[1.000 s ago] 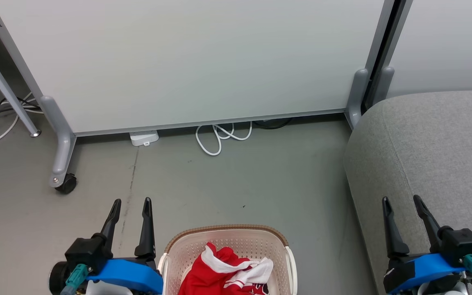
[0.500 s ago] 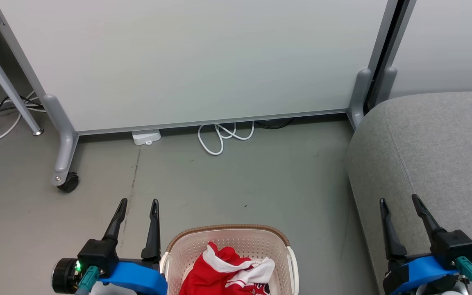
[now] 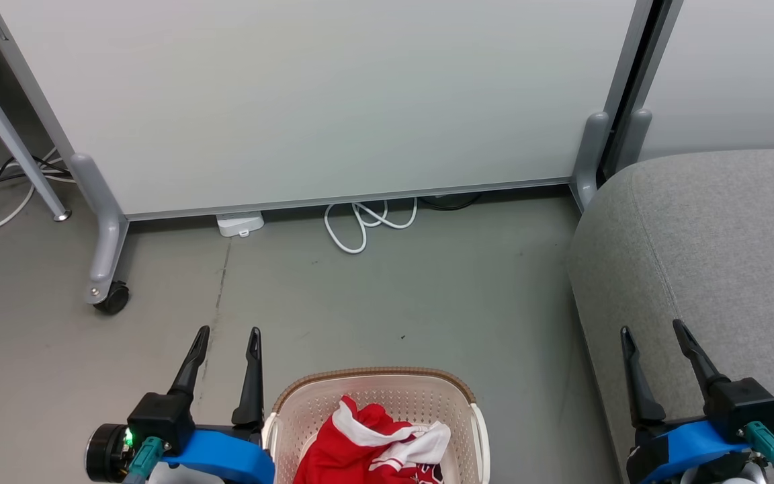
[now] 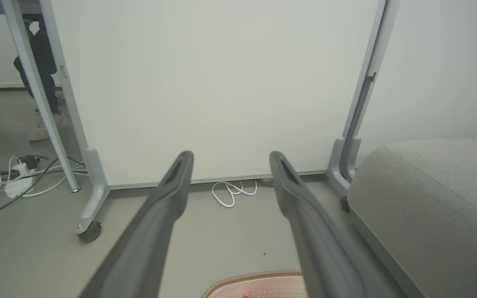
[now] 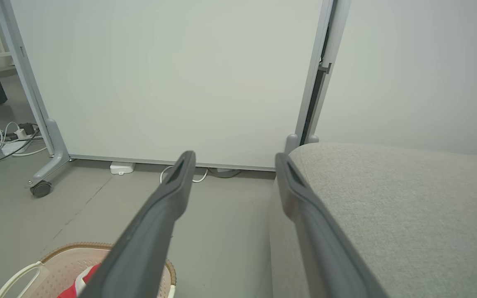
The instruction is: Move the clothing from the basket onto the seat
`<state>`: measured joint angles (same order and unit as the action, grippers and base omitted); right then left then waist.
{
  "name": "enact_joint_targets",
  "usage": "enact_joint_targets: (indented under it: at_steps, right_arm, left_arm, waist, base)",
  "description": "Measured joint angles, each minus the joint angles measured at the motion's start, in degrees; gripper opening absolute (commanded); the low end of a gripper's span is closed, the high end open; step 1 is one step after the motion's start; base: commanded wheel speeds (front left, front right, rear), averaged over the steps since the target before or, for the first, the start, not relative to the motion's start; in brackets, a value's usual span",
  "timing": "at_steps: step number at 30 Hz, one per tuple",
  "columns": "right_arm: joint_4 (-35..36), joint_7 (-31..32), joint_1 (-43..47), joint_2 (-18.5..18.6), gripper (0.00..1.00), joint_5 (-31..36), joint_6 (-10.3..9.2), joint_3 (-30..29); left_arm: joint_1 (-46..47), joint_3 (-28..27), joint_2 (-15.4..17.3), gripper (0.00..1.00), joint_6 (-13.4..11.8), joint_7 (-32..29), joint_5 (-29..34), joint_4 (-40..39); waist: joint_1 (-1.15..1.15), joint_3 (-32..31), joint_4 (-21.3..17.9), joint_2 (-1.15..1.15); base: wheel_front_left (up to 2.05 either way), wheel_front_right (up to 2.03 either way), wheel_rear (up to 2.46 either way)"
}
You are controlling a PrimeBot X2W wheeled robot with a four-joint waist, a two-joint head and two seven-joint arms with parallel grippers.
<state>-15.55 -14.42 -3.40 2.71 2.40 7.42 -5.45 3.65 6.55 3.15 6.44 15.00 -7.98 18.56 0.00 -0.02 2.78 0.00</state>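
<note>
left end effector (image 3: 229, 331) nearer clothing (image 3: 360, 447) basket (image 3: 373, 372)

left gripper (image 3: 228, 333) and right gripper (image 3: 650, 327): two long dark tapered fingers (image 3: 249, 376) each, black boxy base, bright blue wrist shell (image 3: 222, 456), teal plug (image 3: 145, 454) with trailing cable; small green light (image 3: 128, 438) glows on left wrist's black round housing

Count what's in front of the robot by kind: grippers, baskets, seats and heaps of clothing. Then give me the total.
grippers: 2 (left gripper, right gripper, both open)
basket: 1
seat: 1
clothing, one red and white heap in the basket: 1
Total: 5
</note>
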Motion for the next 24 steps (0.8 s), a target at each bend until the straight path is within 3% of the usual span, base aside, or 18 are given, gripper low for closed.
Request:
enact_joint_targets:
  at_steps: [11, 24]
  right_arm:
    - [0.91, -0.05, -3.32, 0.00, 1.00, -0.26, 0.01, 3.50]
    - [2.38, -0.47, -10.54, 0.09, 1.00, -2.68, 0.05, 7.66]
  left_arm:
    - [1.21, -1.13, 0.07, 1.00, 0.00, 0.05, -0.04, 1.70]
    - [9.96, -0.71, 2.99, 1.00, 0.16, 0.07, 1.63, 11.25]
  waist:
    - [-0.01, 3.69, -2.62, 0.00]
    - [0.01, 16.96, -9.81, 0.00]
  base:
    - [0.00, 0.00, 0.00]
    - [0.00, 0.00, 0.00]
